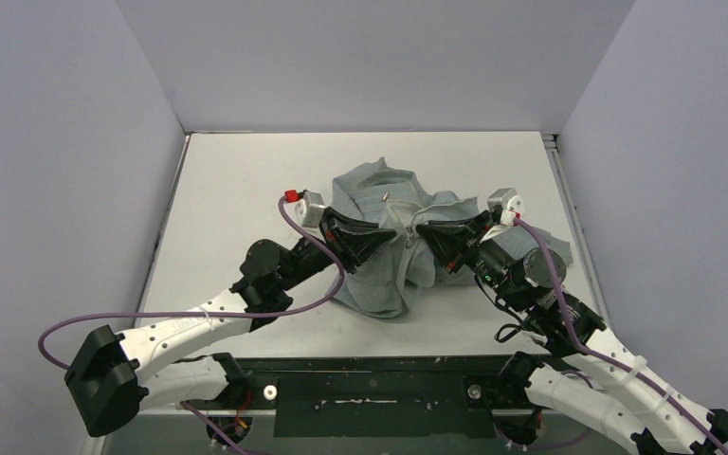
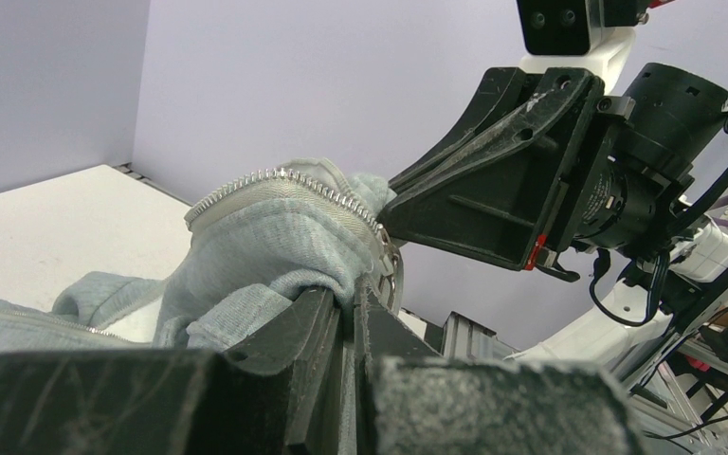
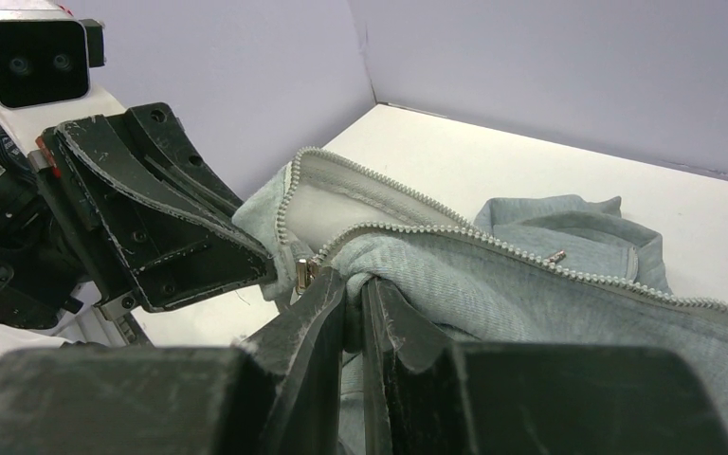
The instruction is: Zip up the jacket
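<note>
Over the table (image 1: 237,190), the left gripper (image 2: 353,301) is clenched on the crumpled jacket (image 1: 379,284) beside its zipper (image 3: 531,256), facing the right gripper (image 3: 353,289), which is clamped on fabric by the slider (image 3: 300,273).

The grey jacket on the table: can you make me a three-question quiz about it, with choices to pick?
1. Where is the light grey soft fabric jacket?
A on the floor
B on the white table
C on a hanger

2. How many black two-finger grippers pinch it?
A none
B one
C two

3. The pale zipper has tooth rows that, by the grippers, are:
A apart
B closed together
C torn off

Answers:
1 B: it lies bunched up mid-table.
2 C: the left gripper and right gripper each clamp fabric.
3 A: the right wrist view shows two separate rows.
</note>
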Controlling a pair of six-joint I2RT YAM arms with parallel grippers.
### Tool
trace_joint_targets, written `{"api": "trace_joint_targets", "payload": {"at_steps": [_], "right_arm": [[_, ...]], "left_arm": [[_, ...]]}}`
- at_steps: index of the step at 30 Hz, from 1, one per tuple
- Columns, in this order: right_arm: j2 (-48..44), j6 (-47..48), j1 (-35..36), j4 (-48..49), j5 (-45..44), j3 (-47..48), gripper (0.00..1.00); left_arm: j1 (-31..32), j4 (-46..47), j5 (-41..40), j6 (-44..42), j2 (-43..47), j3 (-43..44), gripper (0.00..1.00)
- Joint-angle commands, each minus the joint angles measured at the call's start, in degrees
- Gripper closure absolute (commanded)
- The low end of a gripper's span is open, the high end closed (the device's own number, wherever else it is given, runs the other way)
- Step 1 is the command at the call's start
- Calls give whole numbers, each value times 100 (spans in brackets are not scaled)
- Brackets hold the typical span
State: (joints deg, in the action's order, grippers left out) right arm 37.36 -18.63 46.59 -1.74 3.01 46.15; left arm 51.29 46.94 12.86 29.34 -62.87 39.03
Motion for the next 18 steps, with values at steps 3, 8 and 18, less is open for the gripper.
{"api": "trace_joint_targets", "payload": {"at_steps": [3, 8, 18], "right_arm": [[-66, -7, 26, 513, 4, 88, 100], [-96, -16, 26, 506, -34, 70, 100], [-71, 18, 26, 504, -40, 83, 100]], "left_arm": [[0, 291, 155, -39, 63, 23, 100], [-2, 301, 281, -20, -22, 61, 100], [0, 309, 302, -10, -54, 83, 100]]}}
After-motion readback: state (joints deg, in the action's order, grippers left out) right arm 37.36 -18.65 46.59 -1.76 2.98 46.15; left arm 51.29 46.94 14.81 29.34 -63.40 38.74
